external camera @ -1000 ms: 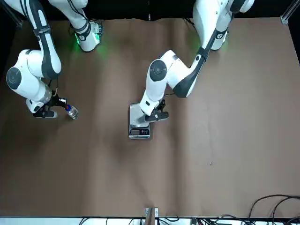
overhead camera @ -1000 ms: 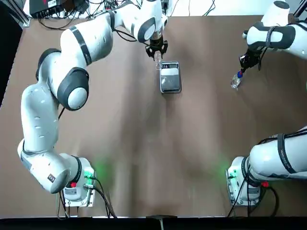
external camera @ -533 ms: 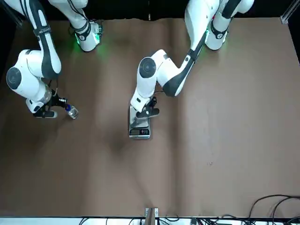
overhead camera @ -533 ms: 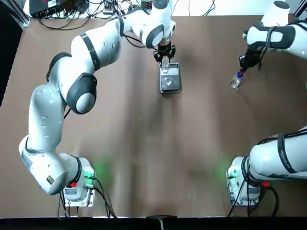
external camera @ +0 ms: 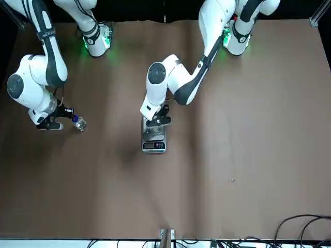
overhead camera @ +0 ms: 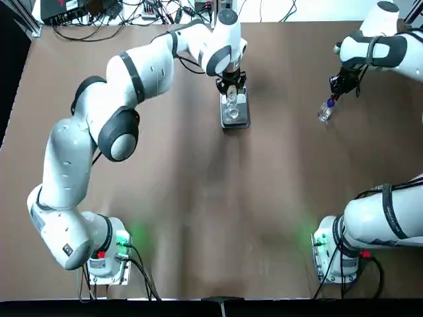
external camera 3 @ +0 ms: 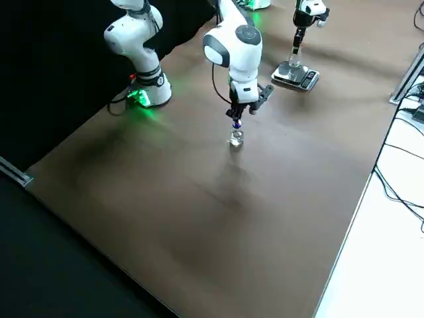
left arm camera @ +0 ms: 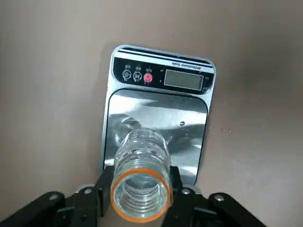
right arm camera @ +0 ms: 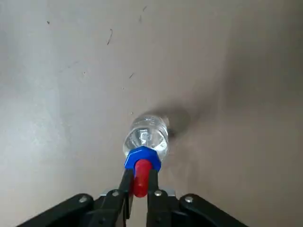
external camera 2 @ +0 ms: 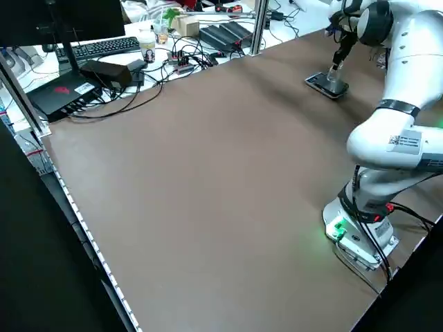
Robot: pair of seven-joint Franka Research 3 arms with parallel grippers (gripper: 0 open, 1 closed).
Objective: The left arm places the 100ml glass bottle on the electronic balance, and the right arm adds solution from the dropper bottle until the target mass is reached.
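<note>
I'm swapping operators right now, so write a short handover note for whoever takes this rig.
Left hand: closed on the clear glass bottle with an orange rim, over the small silver scale with a steel plate.
Right hand: off to the scale's right, closed on the red top of the clear blue-collared dropper bottle.
Done: both bottles gripped.
Left: release the glass bottle on the plate, then add solution to target mass. Whether it touches the plate, I cannot tell.

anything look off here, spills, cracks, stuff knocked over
Nothing looks broken or tipped. Small marks do dot the balance's steel plate, perhaps droplets; I can't tell. The glass bottle is upright in the left claw, the dropper bottle in the right claw.
</note>
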